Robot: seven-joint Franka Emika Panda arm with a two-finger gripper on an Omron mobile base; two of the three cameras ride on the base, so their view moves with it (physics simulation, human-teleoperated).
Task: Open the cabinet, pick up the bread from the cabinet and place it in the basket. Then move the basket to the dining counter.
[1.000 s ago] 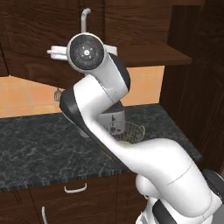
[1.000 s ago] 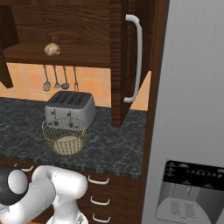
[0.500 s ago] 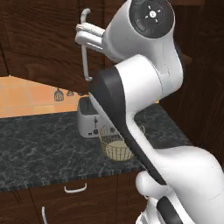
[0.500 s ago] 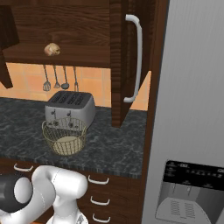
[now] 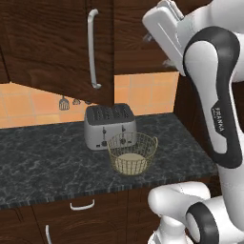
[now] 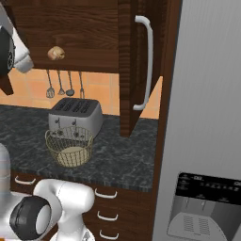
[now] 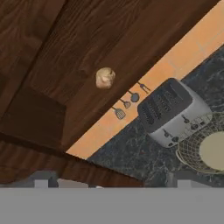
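Observation:
The dark wood cabinet [image 6: 84, 33] stands open, its left door [image 5: 57, 47] and right door [image 6: 136, 61] both swung out. The bread [image 6: 56, 53], a small tan roll, lies on the shelf inside and also appears as the bread [image 7: 105, 78] in the hand view. On the black worktop the wire basket [image 5: 132, 152] sits empty in front of the toaster; it is the basket [image 6: 70, 146] from the right. My gripper [image 7: 114, 180] is open with nothing between its fingers. It is held high, in front of and away from the roll. The dining counter is out of view.
A silver four-slot toaster [image 5: 109, 126] stands just behind the basket. Utensils [image 6: 63, 84] hang on the orange tiled wall. A tall grey fridge [image 6: 207, 117] fills the right side. Lower drawers [image 5: 81, 207] run under the worktop edge.
My arm has swung up and to the right, and the hand has come away from the left door's handle. Toaster and basket now show unobstructed in the left base view.

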